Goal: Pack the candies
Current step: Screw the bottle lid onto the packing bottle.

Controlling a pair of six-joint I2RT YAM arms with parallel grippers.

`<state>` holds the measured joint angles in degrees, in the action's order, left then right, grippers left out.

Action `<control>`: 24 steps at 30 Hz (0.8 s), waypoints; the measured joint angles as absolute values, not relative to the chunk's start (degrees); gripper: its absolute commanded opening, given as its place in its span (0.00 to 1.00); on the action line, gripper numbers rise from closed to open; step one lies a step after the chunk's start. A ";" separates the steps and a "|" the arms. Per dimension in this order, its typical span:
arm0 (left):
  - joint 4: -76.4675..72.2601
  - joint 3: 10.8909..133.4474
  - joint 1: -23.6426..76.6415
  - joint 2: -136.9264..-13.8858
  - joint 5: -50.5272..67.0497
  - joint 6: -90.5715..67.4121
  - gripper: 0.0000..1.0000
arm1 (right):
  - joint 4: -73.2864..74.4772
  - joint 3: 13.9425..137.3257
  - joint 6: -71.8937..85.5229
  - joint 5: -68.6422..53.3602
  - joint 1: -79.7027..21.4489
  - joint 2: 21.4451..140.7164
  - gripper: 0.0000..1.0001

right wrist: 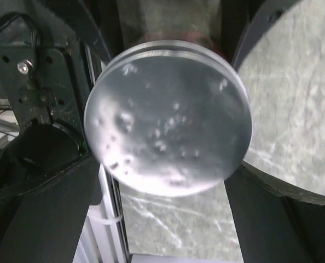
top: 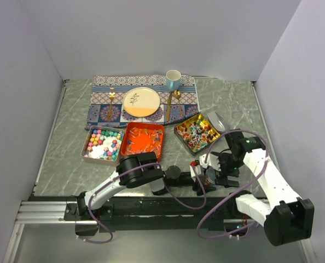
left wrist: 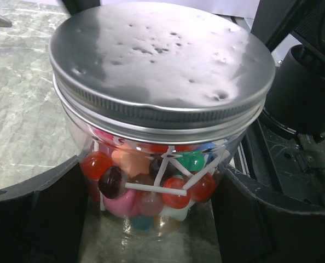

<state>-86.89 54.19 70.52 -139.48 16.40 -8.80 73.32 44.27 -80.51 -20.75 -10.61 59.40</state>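
A clear glass jar (left wrist: pixel 151 175) with a silver screw lid (left wrist: pixel 162 60) stands on the table near the front edge, between the two arms (top: pixel 198 171). It is full of round candies on white sticks. My left gripper (left wrist: pixel 149 219) is shut on the jar body, one black finger (left wrist: pixel 47 208) against each side. From above, my right gripper (right wrist: pixel 162 219) hangs open and wide around the lid (right wrist: pixel 168 115), which looks blurred. Further back, pastel candies (top: pixel 102 143), red-orange candies (top: pixel 144 139) and candies on white sticks lie in three open tins.
A patterned placemat (top: pixel 105 112) at the back carries a plate (top: pixel 141 102), a blue cup (top: pixel 173 79) and gold cutlery. A loose tin lid (top: pixel 216 120) lies by the right tin. The arm rail (top: pixel 47 211) runs along the near edge, just in front of the jar.
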 measured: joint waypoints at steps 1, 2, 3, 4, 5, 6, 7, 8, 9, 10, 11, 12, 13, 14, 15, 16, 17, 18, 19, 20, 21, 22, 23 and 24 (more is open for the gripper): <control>-86.89 54.22 70.48 -139.48 16.40 -8.91 0.01 | 73.80 44.49 -80.84 -20.45 -10.17 58.83 1.00; -86.87 54.26 70.43 -139.50 16.27 -9.08 0.01 | 74.35 44.84 -81.17 -20.14 -9.63 58.13 1.00; -86.78 54.28 70.35 -139.50 16.03 -9.26 0.01 | 74.72 45.17 -81.65 -19.90 -9.04 57.30 1.00; -86.74 54.30 70.17 -139.50 15.88 -9.37 0.01 | 74.89 45.36 -82.08 -19.77 -8.62 56.60 1.00; -86.72 54.30 70.00 -139.50 15.59 -9.39 0.01 | 75.11 45.56 -82.48 -19.70 -8.12 55.77 1.00; -86.72 54.33 69.76 -139.52 15.22 -9.41 0.01 | 75.46 45.76 -82.72 -19.66 -7.73 55.22 1.00; -86.72 54.37 69.36 -139.59 14.98 -9.39 0.01 | 75.79 46.02 -82.89 -19.70 -7.31 54.94 1.00; -86.72 54.41 68.95 -139.61 14.96 -9.34 0.01 | 76.05 46.28 -83.00 -19.97 -6.76 54.89 1.00; -86.72 54.41 68.38 -139.61 15.07 -9.26 0.01 | 76.31 46.74 -82.98 -20.36 -5.96 55.02 1.00; -86.72 54.41 67.88 -139.61 15.11 -9.19 0.01 | 76.62 47.62 -82.91 -20.88 -4.86 55.42 1.00; -86.72 54.41 67.35 -139.63 15.14 -9.13 0.01 | 76.84 48.64 -82.85 -21.65 -3.86 55.77 1.00; -86.72 54.48 66.98 -139.68 15.20 -9.13 0.01 | 77.43 50.78 -82.78 -23.75 -2.02 56.45 1.00; -86.72 54.65 66.63 -139.79 15.42 -9.08 0.01 | 77.60 53.30 -82.89 -25.41 -0.58 57.28 1.00; -86.72 54.78 66.39 -139.87 15.62 -9.04 0.01 | 77.54 55.53 -83.13 -26.94 0.32 58.02 1.00; -86.72 54.85 66.26 -139.94 15.77 -8.84 0.01 | 77.32 58.19 -83.79 -28.97 1.04 59.07 1.00; -86.72 54.85 66.24 -139.96 15.92 -8.67 0.01 | 77.08 60.53 -84.86 -31.18 1.37 60.40 1.00; -86.72 54.87 66.17 -139.98 16.14 -8.62 0.01 | 76.93 62.39 -85.89 -33.28 1.41 61.67 1.00; -86.72 54.92 66.13 -140.03 16.29 -8.62 0.01 | 76.69 63.59 -86.96 -35.31 1.32 62.96 1.00; -86.72 54.94 66.11 -140.03 16.38 -8.60 0.01 | 76.51 64.07 -87.74 -36.67 1.10 64.03 1.00; -86.72 54.96 66.06 -140.03 16.51 -8.60 0.01 | 76.38 64.31 -88.77 -37.78 0.40 65.47 1.00; -86.72 55.00 66.06 -140.05 16.53 -8.60 0.01 | 76.40 64.31 -89.56 -38.50 -0.56 66.76 1.00; -86.72 55.00 66.04 -140.05 16.58 -8.60 0.01 | 76.34 64.29 -90.04 -38.87 -2.09 68.05 1.00; -86.72 55.00 66.02 -140.05 16.62 -8.60 0.01 | 76.31 64.27 -90.43 -39.09 -3.40 68.97 1.00; -86.72 55.00 66.02 -140.05 16.67 -8.62 0.01 | 76.27 64.20 -90.80 -39.24 -5.52 70.06 1.00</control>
<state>-86.72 55.00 66.02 -140.05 16.67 -8.62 76.27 64.20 -90.80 -39.24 -5.52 70.06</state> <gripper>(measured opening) 0.790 1.000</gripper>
